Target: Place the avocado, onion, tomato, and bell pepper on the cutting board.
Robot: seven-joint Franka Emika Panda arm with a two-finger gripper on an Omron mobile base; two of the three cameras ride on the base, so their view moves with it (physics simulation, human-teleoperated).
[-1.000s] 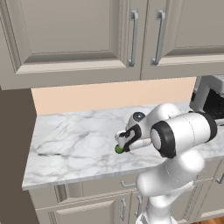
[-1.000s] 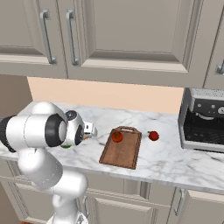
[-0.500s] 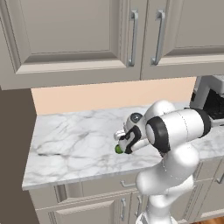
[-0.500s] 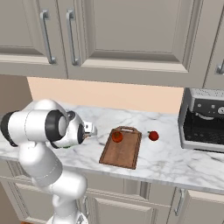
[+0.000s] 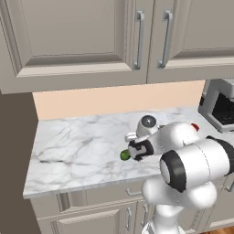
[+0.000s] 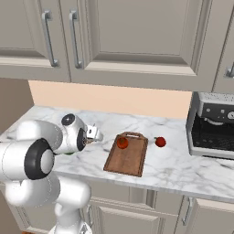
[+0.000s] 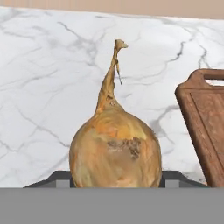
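The onion (image 7: 114, 148), a tan bulb with a long pointed stem, sits close up in the hand view between the two dark finger tips of my gripper (image 7: 114, 178), which is shut on it just over the marble counter. The hand (image 6: 93, 134) hovers left of the cutting board (image 6: 130, 160). The reddish-brown board's handle end (image 7: 205, 118) is at the right of the hand view. The tomato (image 6: 122, 142) rests on the board's far end. A red bell pepper (image 6: 160, 141) lies on the counter right of the board. The dark-green avocado (image 5: 124, 155) lies beside the hand (image 5: 137, 150).
A coffee machine (image 6: 212, 125) stands at the counter's right end. Wall cabinets (image 6: 137, 36) hang above. The marble counter (image 5: 73, 146) stretches left of the arm, with its front edge near the avocado.
The fingers have closed on the onion since a second ago. The hand has barely shifted; tomato, pepper and avocado lie where they were.
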